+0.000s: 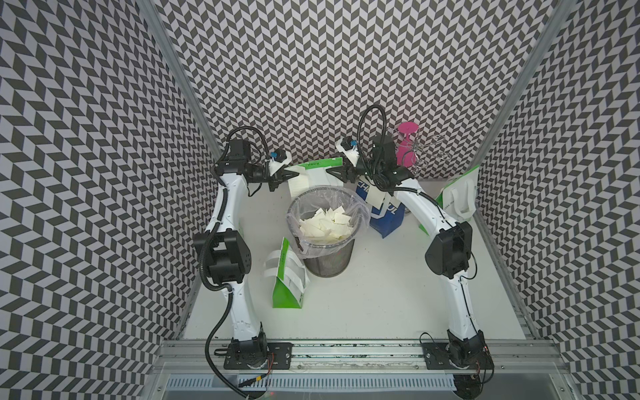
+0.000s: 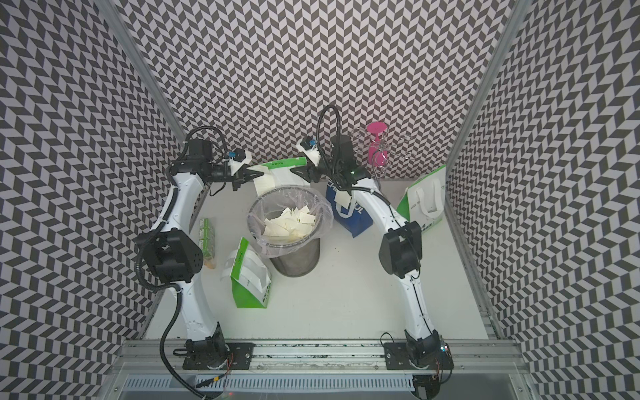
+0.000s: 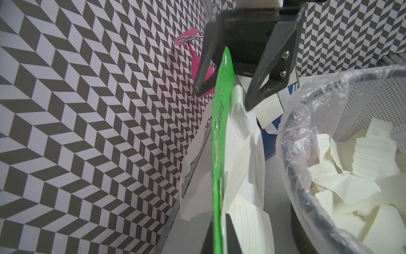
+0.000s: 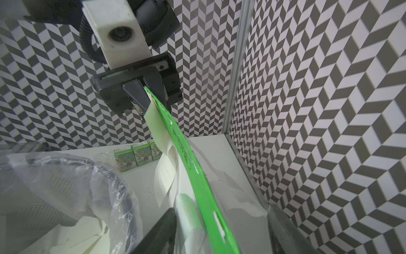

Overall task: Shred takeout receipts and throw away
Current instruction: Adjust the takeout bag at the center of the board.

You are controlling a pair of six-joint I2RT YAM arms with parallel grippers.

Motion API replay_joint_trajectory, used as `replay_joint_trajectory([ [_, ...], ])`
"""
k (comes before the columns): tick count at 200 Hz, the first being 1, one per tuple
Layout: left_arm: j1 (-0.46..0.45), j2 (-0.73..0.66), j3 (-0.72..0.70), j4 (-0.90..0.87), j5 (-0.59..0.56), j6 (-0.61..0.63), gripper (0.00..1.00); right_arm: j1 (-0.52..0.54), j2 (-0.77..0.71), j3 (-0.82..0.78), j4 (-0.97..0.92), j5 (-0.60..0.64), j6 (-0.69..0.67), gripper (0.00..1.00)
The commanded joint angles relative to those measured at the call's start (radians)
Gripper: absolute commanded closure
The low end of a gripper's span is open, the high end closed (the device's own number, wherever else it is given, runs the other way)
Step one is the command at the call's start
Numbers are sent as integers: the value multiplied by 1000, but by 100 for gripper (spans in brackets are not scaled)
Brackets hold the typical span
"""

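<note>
Evidently much was done: torn scraps (image 1: 325,223) were heaped in the bin (image 1: 323,263) at the bench's (image 1: 381,294) middle. Near the far edge, an unshredded receipt (image 4: 164,176) was pinned against the green-and-white bag's (image 4: 197,187) rim by the clamped left pincer (image 4: 145,99), the right pincer (image 3: 224,97) spread astride it.

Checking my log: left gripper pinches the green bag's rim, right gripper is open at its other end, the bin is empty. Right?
No: the bin holds torn receipt scraps, in both top views. The left gripper pinching the green bag's rim and the right gripper open both stand.
</note>
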Motion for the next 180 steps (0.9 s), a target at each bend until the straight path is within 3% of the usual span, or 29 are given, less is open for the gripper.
replay_joint_trajectory([
  [1,-15,7,34,4,58,21,100,-2,23,31,28,-45,-2,45],
  [35,-20,16,36,43,53,-34,100,-3,25,39,39,-61,3,68],
  [53,-21,18,32,73,34,-76,100,-3,26,39,46,-59,3,95],
  [60,-21,16,29,89,29,-98,100,-3,26,38,49,-57,5,100],
  [84,-23,13,13,139,12,-156,100,-2,23,38,58,-53,5,100],
  [102,-24,-3,-23,211,-11,-236,93,-3,20,32,75,-47,13,100],
  [140,-27,-76,-152,367,-107,-379,63,-5,18,30,122,-12,55,100],
  [152,-30,-108,-196,408,-141,-408,58,-6,17,29,134,-3,69,100],
  [180,-48,-202,-306,561,-336,-592,48,-6,13,27,146,33,91,100],
])
